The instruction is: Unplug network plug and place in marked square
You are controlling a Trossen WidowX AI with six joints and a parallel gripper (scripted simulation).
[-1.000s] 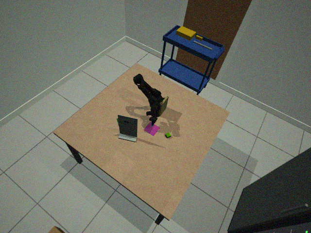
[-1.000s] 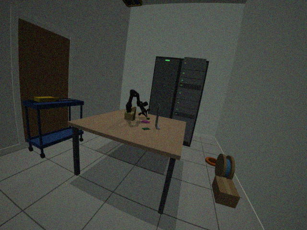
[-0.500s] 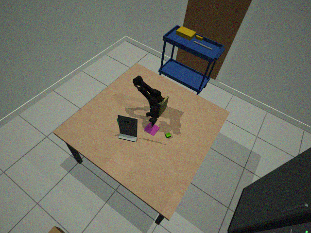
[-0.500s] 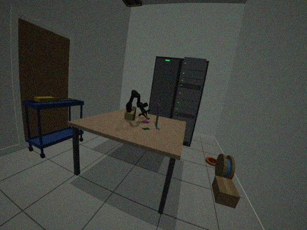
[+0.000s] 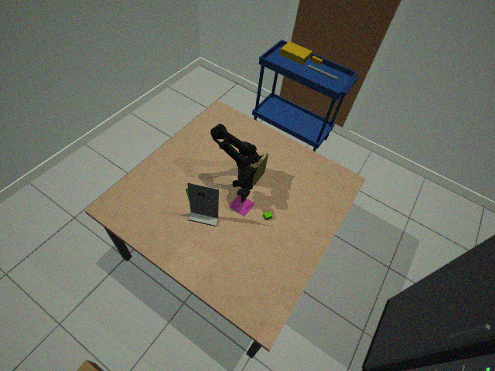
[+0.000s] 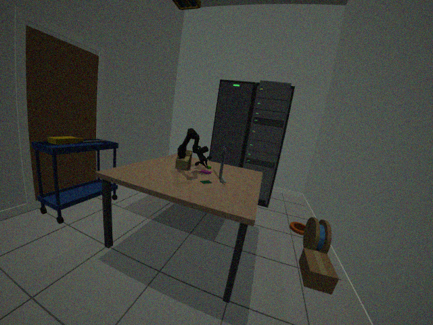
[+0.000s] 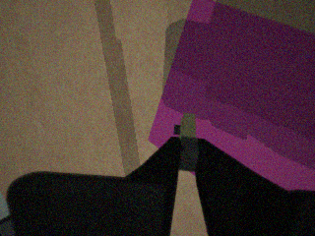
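The gripper [image 5: 242,200] [image 6: 207,166] [image 7: 189,148] points down, shut on the small plug [image 7: 189,127], which shows grey and olive between the fingertips in the wrist view. The plug is out of the socket. It is held over the near edge of the magenta marked square [image 5: 241,210] [image 6: 204,171] [image 7: 276,84], by one corner. Its height above the table is too small to tell. The upright panel [image 5: 203,205] [image 6: 222,160] stands on the table apart from the gripper, with dark openings near its top in the top view.
A bright green block [image 5: 267,216] [image 6: 208,167] sits beside the square, on the side away from the panel. A dark green flat patch [image 6: 206,181] lies on the table [image 5: 240,271] [image 6: 153,181]. A tan upright block [image 5: 261,168] [image 6: 183,163] stands by the arm's base.
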